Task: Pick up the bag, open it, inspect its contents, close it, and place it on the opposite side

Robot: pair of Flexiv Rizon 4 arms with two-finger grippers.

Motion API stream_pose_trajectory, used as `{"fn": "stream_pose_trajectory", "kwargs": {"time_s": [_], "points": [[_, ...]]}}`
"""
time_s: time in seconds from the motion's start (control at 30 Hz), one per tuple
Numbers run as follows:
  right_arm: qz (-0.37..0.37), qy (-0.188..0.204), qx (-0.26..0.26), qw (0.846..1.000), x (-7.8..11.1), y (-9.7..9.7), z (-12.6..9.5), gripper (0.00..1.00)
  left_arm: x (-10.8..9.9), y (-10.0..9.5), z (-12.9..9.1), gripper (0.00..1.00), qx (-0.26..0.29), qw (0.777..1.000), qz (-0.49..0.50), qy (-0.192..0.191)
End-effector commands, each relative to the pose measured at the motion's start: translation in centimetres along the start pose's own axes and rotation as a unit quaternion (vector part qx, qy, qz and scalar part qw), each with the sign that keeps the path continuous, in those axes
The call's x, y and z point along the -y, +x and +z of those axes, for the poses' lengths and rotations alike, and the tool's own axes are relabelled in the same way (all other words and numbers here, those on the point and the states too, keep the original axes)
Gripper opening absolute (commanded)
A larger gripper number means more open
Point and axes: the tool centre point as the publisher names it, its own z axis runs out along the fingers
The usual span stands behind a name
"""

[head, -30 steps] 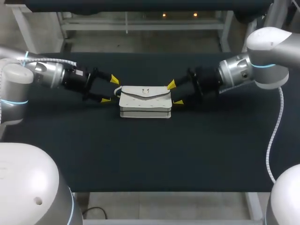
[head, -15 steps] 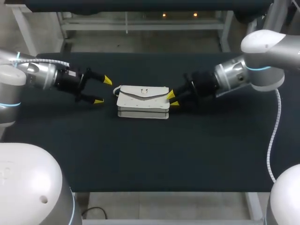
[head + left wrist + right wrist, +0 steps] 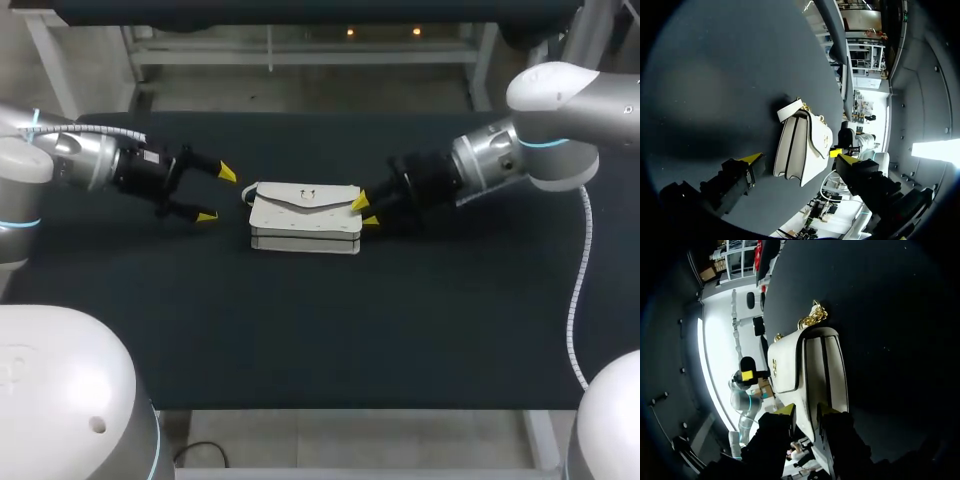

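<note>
The right gripper (image 3: 365,212) has its yellow tips drawn close together at the right end of the bag (image 3: 305,215). In its wrist view they seem to nip the bag's end panel from two sides, though the contact sits low in that view and I cannot be sure how deep the bite goes. The left gripper (image 3: 218,194) stands wide open with nothing in it, near the bag's left end but clear of it. The white bag lies flap-up near the middle of the black table (image 3: 300,340), with its gold chain (image 3: 812,317) bunched at the end nearer the left arm.

The main risk is the hold itself. A pinch at one extreme end, on smooth stiff material, leaves the bag's whole weight hanging beyond the fingers. On a lift it would likely pivot downward and could slide out. If the tips have only the flap edge (hard to rule out here), pulling up might peel the flap open early instead of raising the body.

The chain is a second hazard. Loose and near the left fingers, it could snag a tip as that arm comes in, or swing and tug the bag off line. A sideways pull before the bag clears the table would drag it rather than carry it.
</note>
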Motion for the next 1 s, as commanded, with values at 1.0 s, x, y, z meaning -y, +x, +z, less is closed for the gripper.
{"fn": "stream_pose_trajectory", "kwargs": {"time_s": [1.0], "points": [[0.004, -0.015, -0.007, 1.0, -0.8, -0.1, -0.3, 0.0, 2.2, -1.3, -3.4, 1.0, 0.051, 0.998, -0.004, -0.026]]}}
